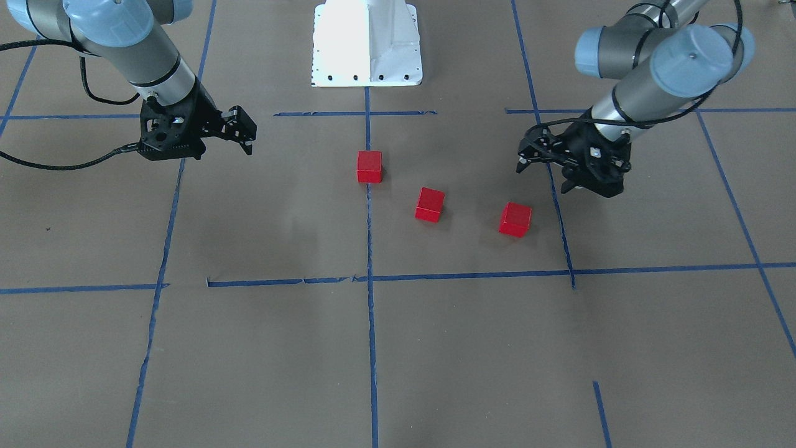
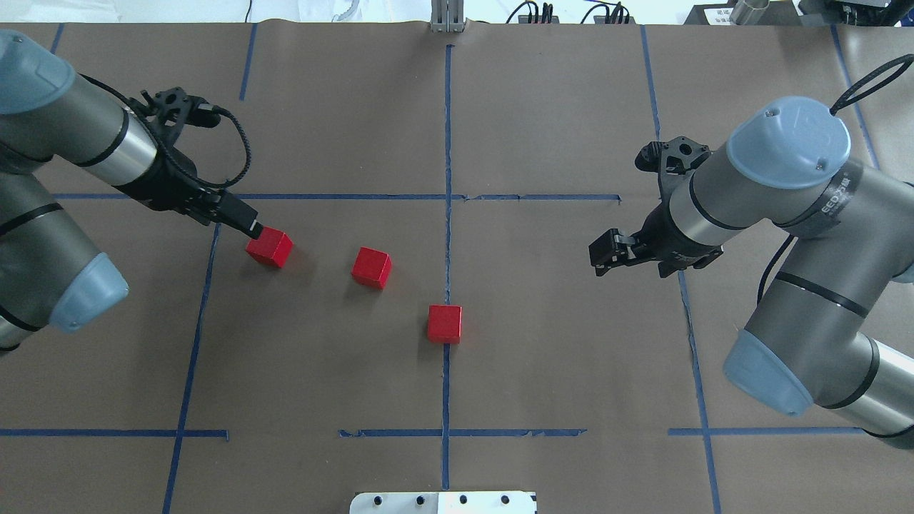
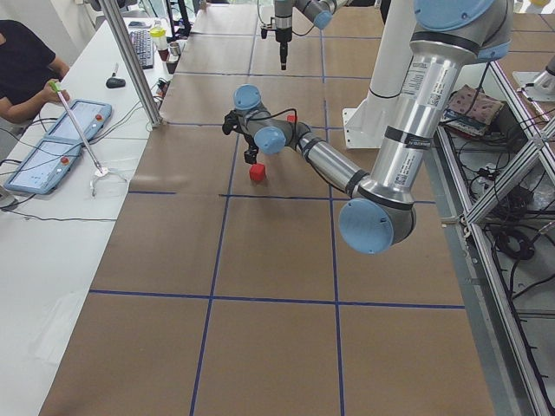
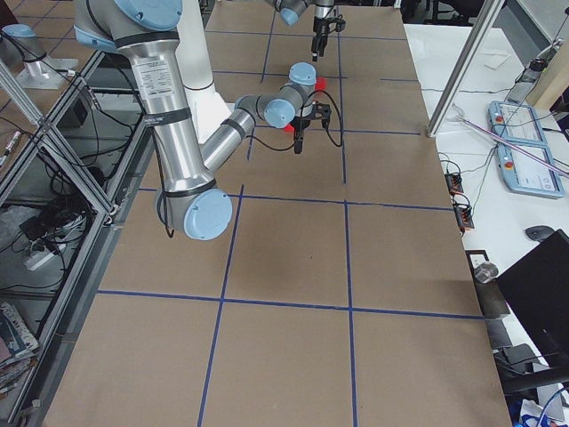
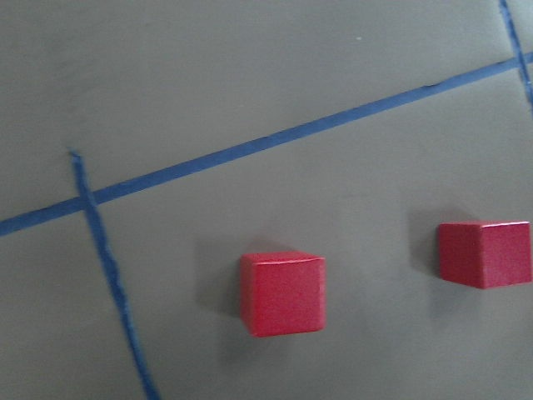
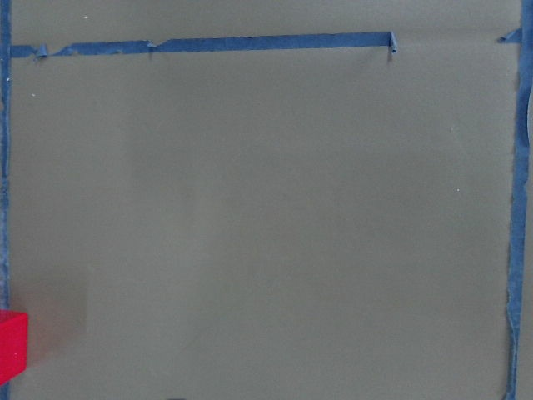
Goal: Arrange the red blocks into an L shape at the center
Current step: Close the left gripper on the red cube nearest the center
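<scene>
Three red blocks lie apart in a slanted row on the brown paper of the center (image 2: 543,300). One block (image 2: 445,323) (image 1: 369,167) sits on the middle blue tape strip. The second block (image 2: 371,267) (image 1: 430,205) is toward my left side. The third block (image 2: 269,247) (image 1: 515,219) lies farthest left, and my left gripper (image 2: 250,227) (image 1: 522,163) hovers just beside it, open and empty. The left wrist view shows this block (image 5: 283,293) and its neighbour (image 5: 485,253) resting on the paper. My right gripper (image 2: 598,258) (image 1: 249,135) hangs open and empty well to the right of the row.
The white robot base (image 1: 367,43) (image 2: 443,502) stands at the table's near edge on the middle tape line. Blue tape lines divide the paper into squares. A person (image 3: 22,69) sits at a side table with control tablets (image 3: 61,143).
</scene>
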